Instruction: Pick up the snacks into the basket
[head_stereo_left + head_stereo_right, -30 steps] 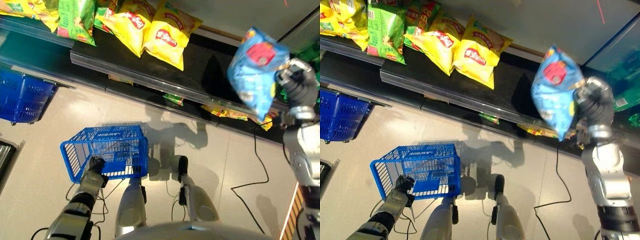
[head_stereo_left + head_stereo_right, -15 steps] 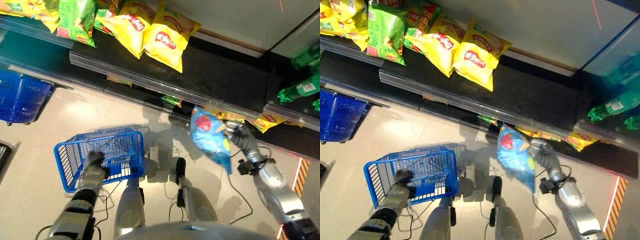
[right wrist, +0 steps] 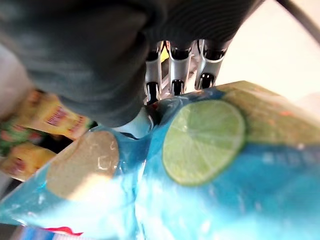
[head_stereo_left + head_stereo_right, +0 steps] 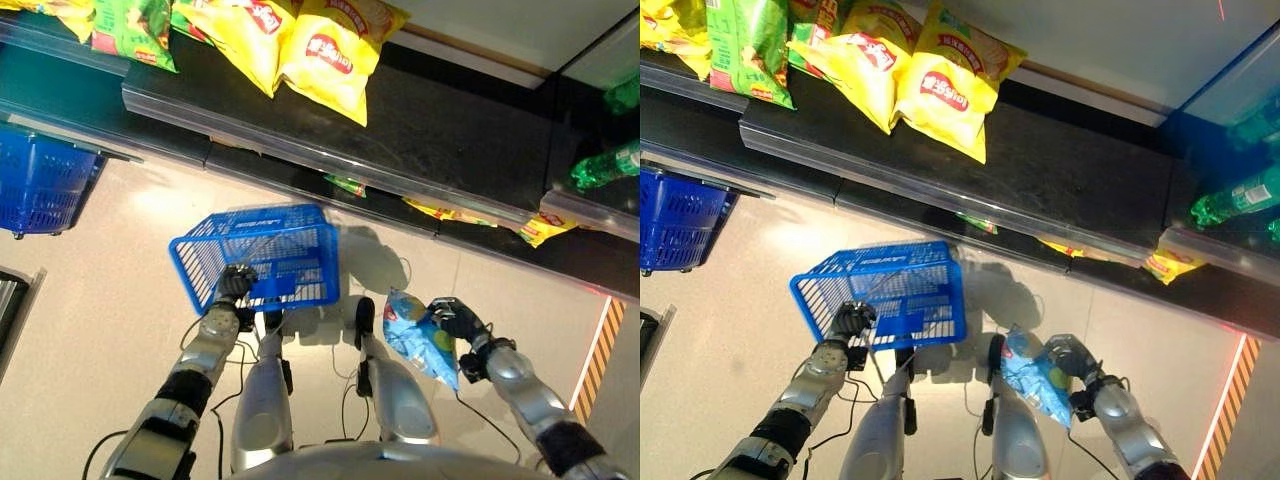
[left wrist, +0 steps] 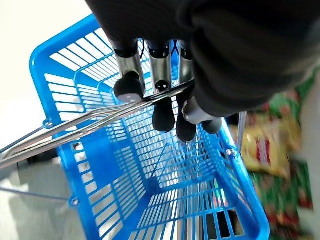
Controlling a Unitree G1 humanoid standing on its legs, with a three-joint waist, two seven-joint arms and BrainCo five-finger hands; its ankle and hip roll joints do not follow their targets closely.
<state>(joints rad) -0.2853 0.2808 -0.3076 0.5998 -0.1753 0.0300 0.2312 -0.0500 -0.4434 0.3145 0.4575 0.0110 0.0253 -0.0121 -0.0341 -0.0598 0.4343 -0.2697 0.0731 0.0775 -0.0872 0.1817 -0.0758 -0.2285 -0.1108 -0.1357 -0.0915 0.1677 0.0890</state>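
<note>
Right hand [image 4: 452,318] lowered, fingers pinching blue snack bag [image 4: 418,336] beside lifted basket [image 4: 262,256]; left hand [image 4: 233,285] curled round basket handle [image 5: 80,120]

— Where do the two head views look from?
— From above, down at the floor and shelf [image 4: 330,160]; both share the blue basket [image 4: 262,258].
— And the wrist views?
— Very close: one faces into that basket [image 5: 165,195], one presses against a blue bag [image 3: 200,165].
</note>
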